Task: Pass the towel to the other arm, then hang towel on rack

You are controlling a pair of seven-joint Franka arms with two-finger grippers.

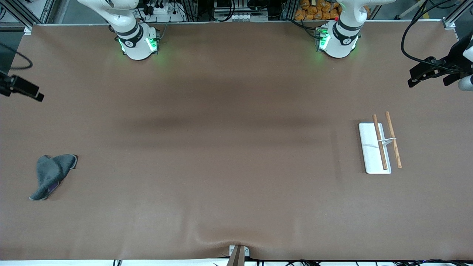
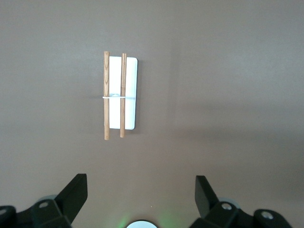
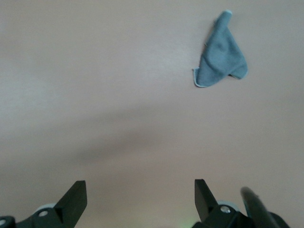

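Both tools are sitting wide open and holding nothing. The left tool (image 2: 141, 194) is hanging up high over the left arm's end of the worktop (image 1: 221, 147), with the rack in its wrist view and well apart from its fingers (image 2: 76, 192). The right tool (image 3: 140, 197) is doing the same over the right arm's end, looking down at the towel, nowhere near touching it.

Going near to far: the towel (image 1: 51, 173) is lying crumpled on the worktop at the right arm's end, grey face up, with a sliver of purple peeking out at one edge. It's a bit nearer the front camera than the rack.

The rack (image 1: 373, 147) is sitting at the left arm's end: flat white base, two brown rods side by side above it, one of them overhanging the base's edge, with a thin wire bracket crossing them around the middle.

Towel and rack are well apart, with bare brown worktop between them.
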